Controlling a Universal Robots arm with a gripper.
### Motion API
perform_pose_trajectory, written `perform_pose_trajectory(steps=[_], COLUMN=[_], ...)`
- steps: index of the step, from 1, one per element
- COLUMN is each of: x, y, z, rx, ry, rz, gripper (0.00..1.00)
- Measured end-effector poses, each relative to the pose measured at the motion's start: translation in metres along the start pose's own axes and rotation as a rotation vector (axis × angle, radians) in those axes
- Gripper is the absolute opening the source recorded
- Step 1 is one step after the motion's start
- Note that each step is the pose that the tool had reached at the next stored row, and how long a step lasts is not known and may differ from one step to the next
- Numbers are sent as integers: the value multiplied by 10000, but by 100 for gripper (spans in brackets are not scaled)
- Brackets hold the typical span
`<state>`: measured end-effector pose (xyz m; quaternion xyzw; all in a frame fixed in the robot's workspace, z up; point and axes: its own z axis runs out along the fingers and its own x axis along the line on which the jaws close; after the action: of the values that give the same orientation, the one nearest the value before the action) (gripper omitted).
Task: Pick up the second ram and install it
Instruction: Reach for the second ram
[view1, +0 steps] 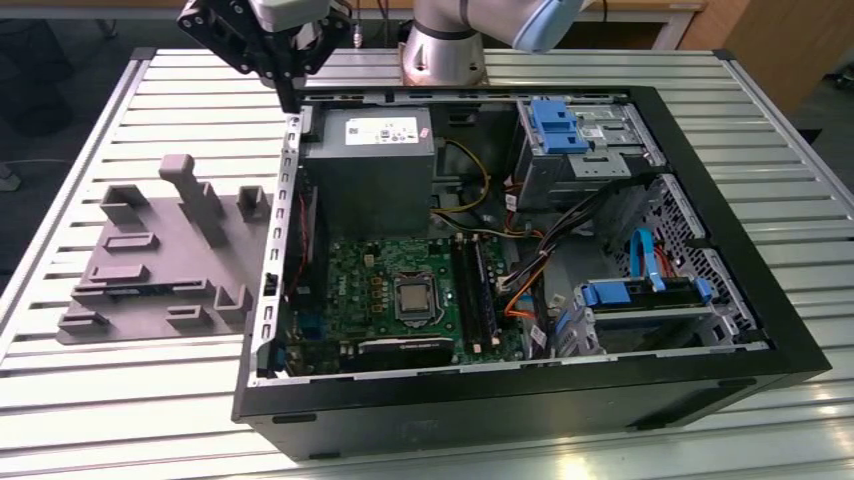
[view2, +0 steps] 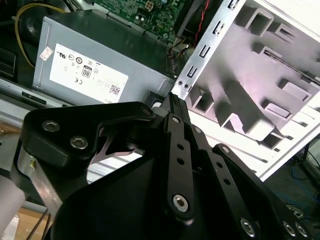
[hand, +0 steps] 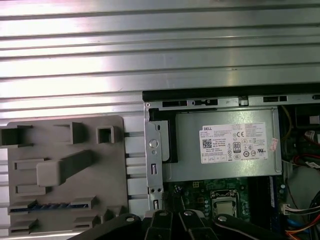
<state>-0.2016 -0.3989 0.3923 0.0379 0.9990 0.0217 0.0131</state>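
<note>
The second ram (hand: 50, 206) shows as a thin strip with a bluish edge, standing in a slot of the grey holder (hand: 65, 150) beside the computer case. My gripper (view1: 291, 102) hangs above the case's corner by the power supply (view1: 378, 160), at the exterior view's upper left. It is over the case, apart from the ram. Its fingers (view2: 173, 107) meet at the tips, shut, with nothing between them. The black finger links (hand: 172, 220) also appear in the first wrist view. Long black memory slots (view1: 470, 290) lie on the green motherboard (view1: 387, 290) inside the case.
The open black case (view1: 534, 400) fills the middle of the slatted metal table (view1: 134, 400). Blue drive brackets (view1: 554, 125) and cables (view1: 527, 290) sit on the exterior view's right. The holder has a tall post (view1: 200, 200) and several raised brackets. The arm's base (view1: 443, 50) stands behind the case.
</note>
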Motion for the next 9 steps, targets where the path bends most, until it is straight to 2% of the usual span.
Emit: perform_pose_trajectory(steps=[9], x=[79], y=[-6], z=[-2], rx=[0], ry=[0], rz=[0], gripper=[11])
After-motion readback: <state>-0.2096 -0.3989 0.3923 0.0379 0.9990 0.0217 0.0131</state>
